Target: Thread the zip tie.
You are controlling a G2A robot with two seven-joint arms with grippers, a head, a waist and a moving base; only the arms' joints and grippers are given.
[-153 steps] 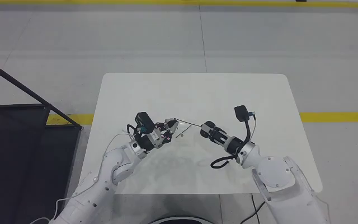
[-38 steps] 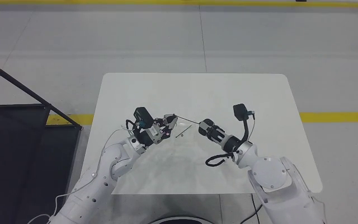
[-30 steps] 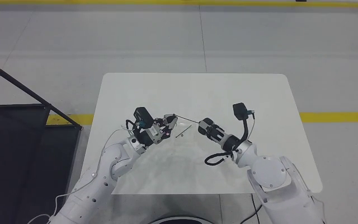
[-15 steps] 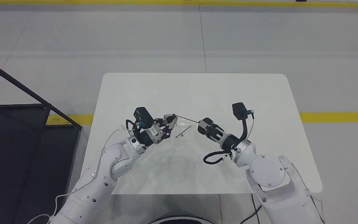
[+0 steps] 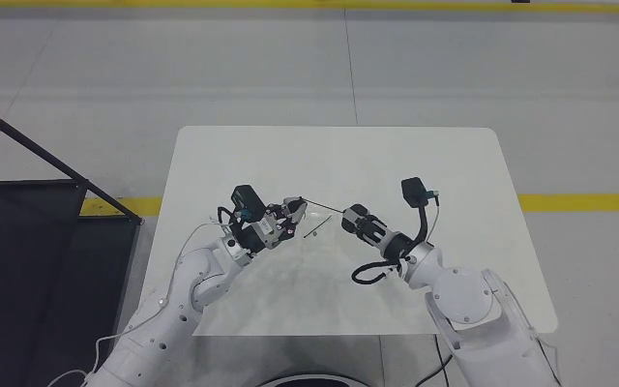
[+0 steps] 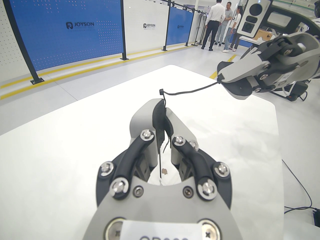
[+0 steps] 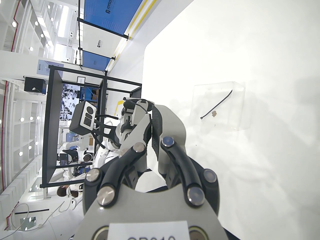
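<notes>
**Q:** Where was the zip tie (image 6: 190, 91) at this entry?
**A:** Off the table, strung between the two grippers. Its small square head stood just above the fingertips of the left gripper (image 6: 162, 109). One black length ran from the head down between those pads toward the wrist. Another bowed from the head through open air to the right gripper (image 6: 223, 81).

**Q:** State of the left gripper?
**A:** Closed on the strap, with a pad pressed to either side just under the head.

**Q:** And the right?
**A:** Pinched on the far end of the tie, which disappeared at its fingertips. Its own wrist view showed the right gripper (image 7: 150, 116) with both pads meeting at the tips.

**Q:** Placement over the table (image 5: 426, 164)?
**A:** Seen from above, the zip tie (image 5: 324, 208) spanned the short gap between the left gripper (image 5: 293, 208) and the right gripper (image 5: 350, 217). Their tips faced each other near the table's middle.

**Q:** Anything else logged?
**A:** A second tie (image 7: 216, 104) lay flat on the table within a clear tray (image 7: 225, 123). From above, that second tie (image 5: 312, 228) sat just beside the held one, nearer the left gripper. Neither gripper touched it.
</notes>
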